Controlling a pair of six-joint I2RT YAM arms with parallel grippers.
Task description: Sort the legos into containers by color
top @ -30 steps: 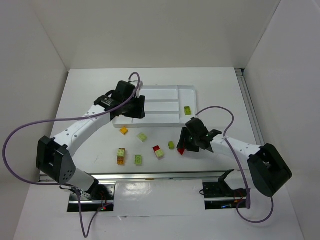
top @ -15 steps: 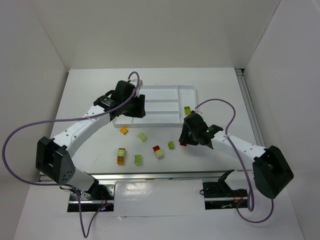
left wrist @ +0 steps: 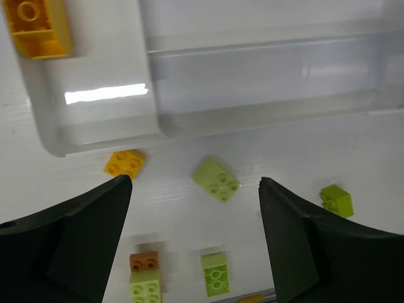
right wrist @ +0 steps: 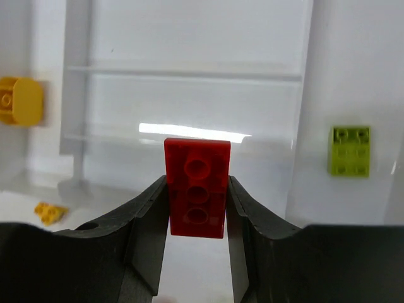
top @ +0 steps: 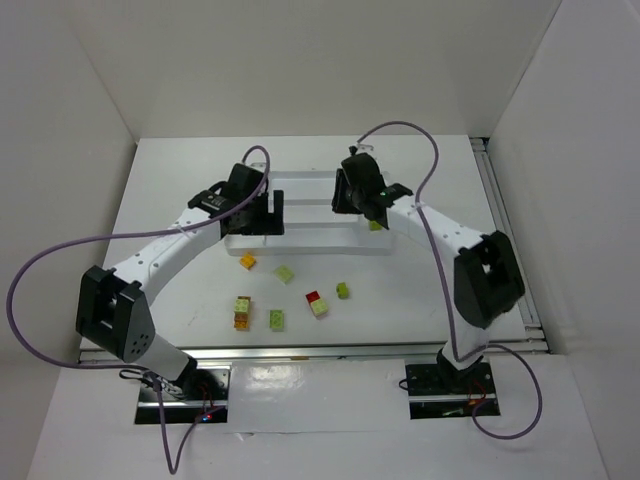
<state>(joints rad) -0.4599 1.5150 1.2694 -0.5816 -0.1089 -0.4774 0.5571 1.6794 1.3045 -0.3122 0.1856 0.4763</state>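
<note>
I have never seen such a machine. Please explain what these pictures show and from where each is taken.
Two robot arms are bolted to a table. One picture looks down from above; the other two come from a camera on each wrist, so the dark shapes at the bottom are the fingers of that gripper. A white tray lies on the table, with loose bricks in front of it. A yellow brick and a green brick lie in the tray. The left gripper is open and empty. The right gripper holds a red brick above the tray.
</note>
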